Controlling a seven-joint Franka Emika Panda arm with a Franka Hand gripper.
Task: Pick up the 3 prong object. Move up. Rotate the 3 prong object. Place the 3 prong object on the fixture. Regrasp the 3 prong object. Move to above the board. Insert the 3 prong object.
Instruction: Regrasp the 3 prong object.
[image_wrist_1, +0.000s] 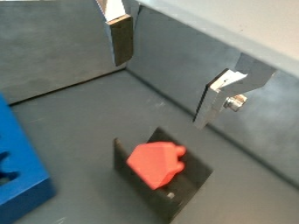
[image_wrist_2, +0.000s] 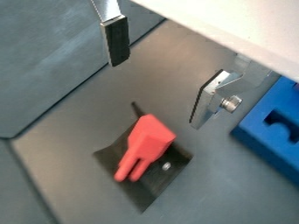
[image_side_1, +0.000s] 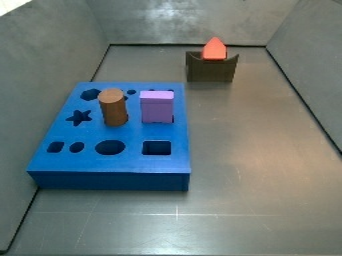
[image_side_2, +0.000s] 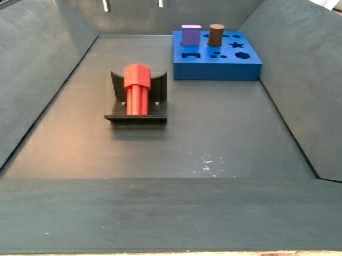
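The red 3 prong object (image_wrist_1: 156, 163) lies in the notch of the dark fixture (image_wrist_1: 187, 184) on the floor. It shows in both wrist views (image_wrist_2: 142, 147) and both side views (image_side_1: 214, 47) (image_side_2: 136, 88). My gripper (image_wrist_1: 167, 70) is open and empty, a good way above the piece and the fixture (image_wrist_2: 158, 179), with the fingers (image_wrist_2: 115, 42) wide apart. The blue board (image_side_1: 114, 150) lies flat away from the fixture (image_side_1: 211, 68). The side views do not show the gripper clearly.
A brown cylinder (image_side_1: 112, 107) and a purple cube (image_side_1: 158, 106) stand in holes of the board (image_side_2: 214, 60). Grey walls enclose the floor on all sides. The fixture (image_side_2: 134, 117) stands near one wall.
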